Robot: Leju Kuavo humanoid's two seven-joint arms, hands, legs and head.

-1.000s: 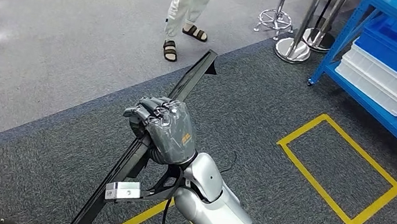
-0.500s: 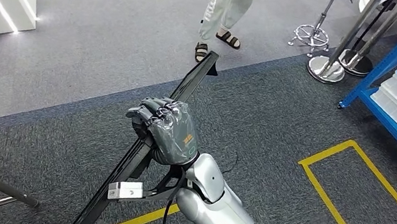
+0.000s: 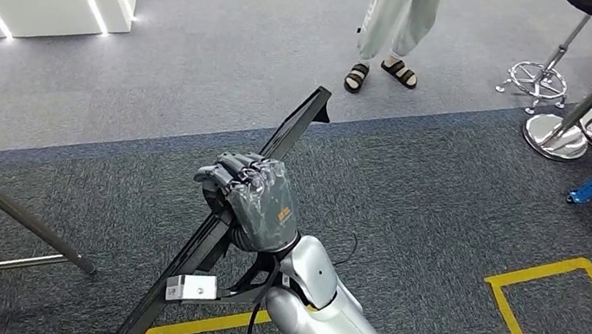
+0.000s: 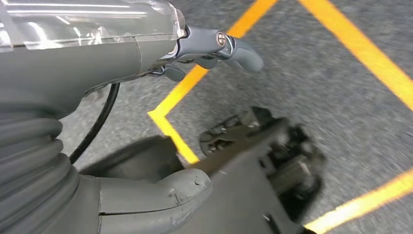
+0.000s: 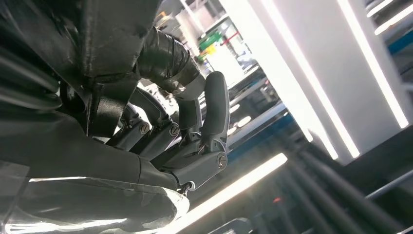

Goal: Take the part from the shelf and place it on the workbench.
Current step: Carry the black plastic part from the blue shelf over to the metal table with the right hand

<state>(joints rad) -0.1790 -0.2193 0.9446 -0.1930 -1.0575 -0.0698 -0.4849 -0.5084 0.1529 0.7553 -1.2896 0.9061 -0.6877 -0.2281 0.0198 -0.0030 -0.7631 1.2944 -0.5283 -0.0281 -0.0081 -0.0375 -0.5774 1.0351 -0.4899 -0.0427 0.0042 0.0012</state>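
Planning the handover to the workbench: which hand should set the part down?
The right hand. Its fingers already grip the long black part, carried upright. The left hand hangs low over the floor, holding nothing.

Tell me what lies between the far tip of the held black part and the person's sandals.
Head view: only bare grey carpet between the part tip and the sandals.
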